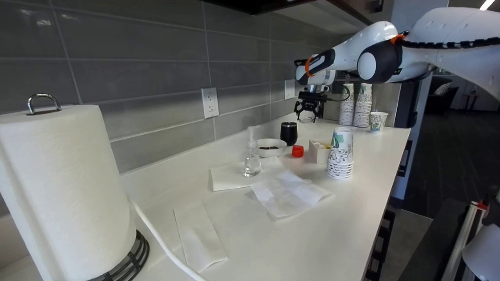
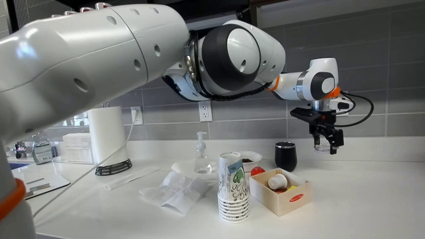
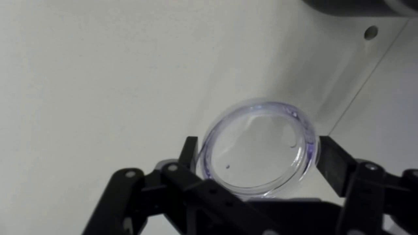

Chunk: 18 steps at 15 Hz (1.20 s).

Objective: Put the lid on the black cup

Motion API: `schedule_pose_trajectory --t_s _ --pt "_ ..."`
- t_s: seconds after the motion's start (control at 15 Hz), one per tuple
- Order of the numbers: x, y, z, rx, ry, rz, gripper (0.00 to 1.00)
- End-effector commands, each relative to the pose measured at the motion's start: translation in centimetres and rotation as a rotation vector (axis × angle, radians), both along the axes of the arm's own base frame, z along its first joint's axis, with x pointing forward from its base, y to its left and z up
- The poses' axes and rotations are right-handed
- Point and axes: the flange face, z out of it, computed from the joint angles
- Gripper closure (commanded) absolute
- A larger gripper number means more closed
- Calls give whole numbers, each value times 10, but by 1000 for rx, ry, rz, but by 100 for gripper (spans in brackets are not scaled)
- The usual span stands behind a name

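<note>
The black cup (image 1: 289, 134) stands upright on the counter near the back wall. It shows in both exterior views, here beside the wooden box (image 2: 285, 159). In the wrist view only part of its side and rim shows at the top right edge. My gripper (image 3: 258, 141) is shut on a clear round lid (image 3: 256, 153), one finger at each side of the rim. In both exterior views the lid (image 2: 321, 148) hangs level above the counter, apart from the cup. In this exterior view the gripper (image 2: 324, 150) is right of the cup and higher than its base.
A white bowl (image 1: 272, 147) with dark bits, a red object (image 1: 297, 151) and an open wooden box (image 2: 279, 199) are near the cup. A stack of paper cups (image 2: 233, 189), a pump bottle (image 2: 202, 156) and crumpled paper (image 2: 179, 192) lie farther off. Tall cup stacks (image 1: 363, 105) stand behind.
</note>
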Motion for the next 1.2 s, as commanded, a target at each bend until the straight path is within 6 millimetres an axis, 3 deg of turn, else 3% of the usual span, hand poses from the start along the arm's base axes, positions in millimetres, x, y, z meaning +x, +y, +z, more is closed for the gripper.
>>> schedule_pose_trajectory --t_s 0.0,0.47,1.13 --pt "3 17 19 1 24 100 35" --pt "14 46 36 -47 15 230 35" --pt "10 84 45 -42 25 404 35"
